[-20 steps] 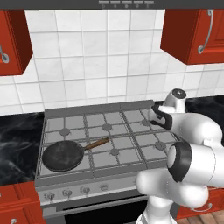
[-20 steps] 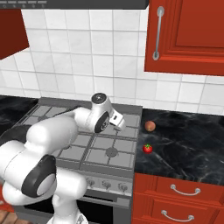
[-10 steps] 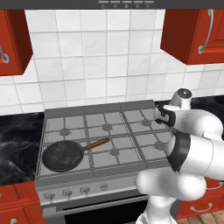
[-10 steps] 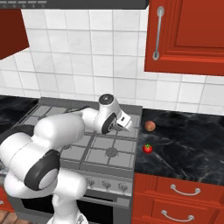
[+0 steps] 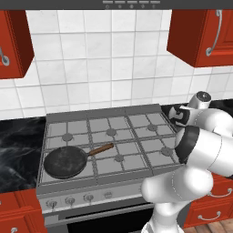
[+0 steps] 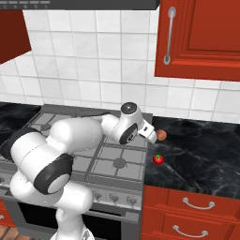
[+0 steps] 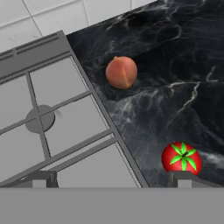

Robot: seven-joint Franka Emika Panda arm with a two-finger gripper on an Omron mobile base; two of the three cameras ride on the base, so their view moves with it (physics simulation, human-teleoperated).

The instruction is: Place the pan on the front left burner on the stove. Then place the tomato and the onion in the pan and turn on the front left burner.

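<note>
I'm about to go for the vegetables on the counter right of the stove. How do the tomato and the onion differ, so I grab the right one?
The tomato is glossy bright red with a green leafy star on top; the onion is duller orange-brown, with no green. The tomato lies nearer the front edge of the black counter, the onion farther back, closer to the stove. Both are small round balls lying apart, untouched.

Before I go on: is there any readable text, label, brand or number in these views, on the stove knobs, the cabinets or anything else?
None readable.
Stove front panel knobs: no markings legible, too small to tell.
Range hood buttons: small, no legible signs.
Red cabinets, pan, tomato, onion: no text.
</note>
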